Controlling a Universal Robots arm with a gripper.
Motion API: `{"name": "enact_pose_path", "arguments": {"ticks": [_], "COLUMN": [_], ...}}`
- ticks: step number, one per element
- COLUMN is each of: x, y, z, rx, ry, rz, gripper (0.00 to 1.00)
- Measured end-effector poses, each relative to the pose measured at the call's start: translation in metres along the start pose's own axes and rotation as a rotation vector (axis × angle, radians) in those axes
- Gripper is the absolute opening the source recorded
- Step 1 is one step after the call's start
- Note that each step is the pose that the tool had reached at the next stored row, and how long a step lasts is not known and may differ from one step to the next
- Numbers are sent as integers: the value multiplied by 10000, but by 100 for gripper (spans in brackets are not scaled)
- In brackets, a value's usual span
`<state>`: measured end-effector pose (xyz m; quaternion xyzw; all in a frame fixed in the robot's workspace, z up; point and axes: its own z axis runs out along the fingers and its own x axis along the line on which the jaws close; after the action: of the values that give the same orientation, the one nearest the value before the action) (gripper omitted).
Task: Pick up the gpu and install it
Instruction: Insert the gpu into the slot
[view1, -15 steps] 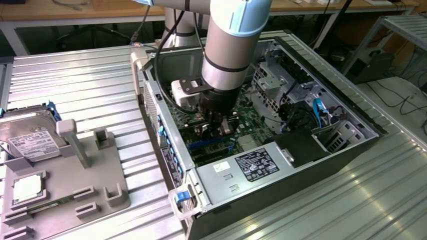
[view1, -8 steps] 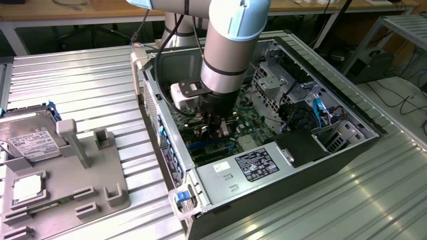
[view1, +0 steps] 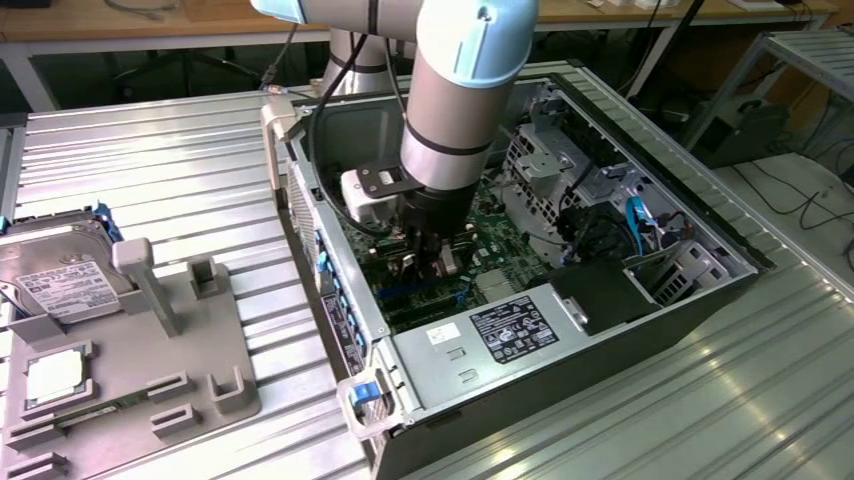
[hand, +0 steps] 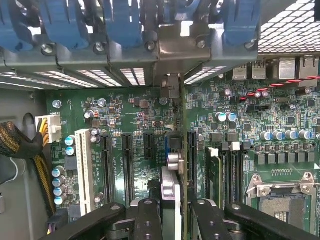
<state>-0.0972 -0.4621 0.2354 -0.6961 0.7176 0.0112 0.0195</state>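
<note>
Open computer case (view1: 694, 215), end effector (hand: 175, 212) inside, clamping gpu (hand: 181, 150) edge-on over motherboard (hand: 135, 115)

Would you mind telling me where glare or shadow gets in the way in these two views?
Exterior view: glare streaks the ribbed metal table at that view's right, and the case interior lies in shadow under the arm. Wrist view: the motherboard is evenly lit, the vent grille is blown out white, and the gripper, holding the gpu edge-on, is dark and soft.
</note>
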Motion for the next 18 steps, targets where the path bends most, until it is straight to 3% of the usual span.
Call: {"name": "enact_pose_path", "arguments": {"ticks": [3,4,18], "x": [5,0,17], "y": [-8,-10,-12], "z": [0,-61,-43], "rx": [-8,-7,-26], "ry": [-2,-4,-5], "rz": [-169,-172,-255], "gripper": [28,28,28]}}
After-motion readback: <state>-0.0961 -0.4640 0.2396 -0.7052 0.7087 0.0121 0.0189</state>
